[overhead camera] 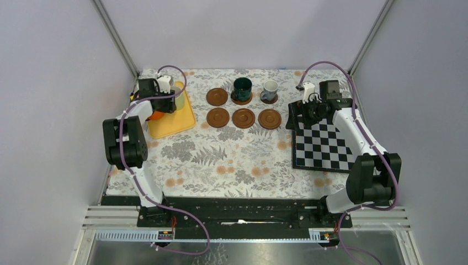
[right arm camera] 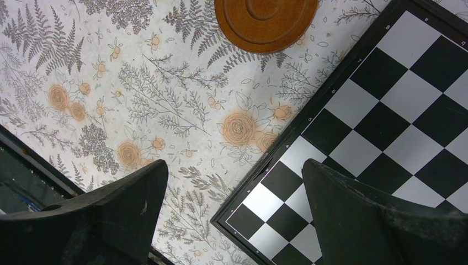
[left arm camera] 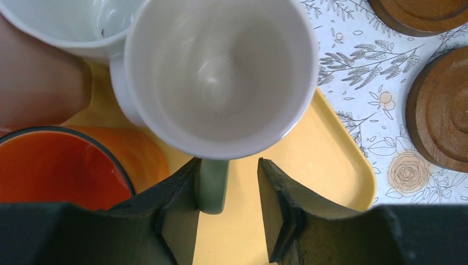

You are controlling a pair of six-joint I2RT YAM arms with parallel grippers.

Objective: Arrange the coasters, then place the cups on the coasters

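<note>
My left claw (left arm camera: 229, 165), half-narrowed and not yet pinching, straddles the handle (left arm camera: 212, 190) of the pale green ceramic mug (left arm camera: 221, 72) on the yellow rectangular tray (left arm camera: 309, 160), presumably to carry it to a round brown wooden coaster (left arm camera: 441, 116); my right claw (right arm camera: 234, 164) hangs wide, empty.

- Site presented as a robotics laboratory test cell.
- Plain grey panels (overhead camera: 49, 83) and aluminium posts (overhead camera: 117, 38) enclosed the table (overhead camera: 232, 165).
- Left arm (overhead camera: 129, 143) and right arm (overhead camera: 364, 160) stood bolted to a black base plate (overhead camera: 243, 210).
</note>
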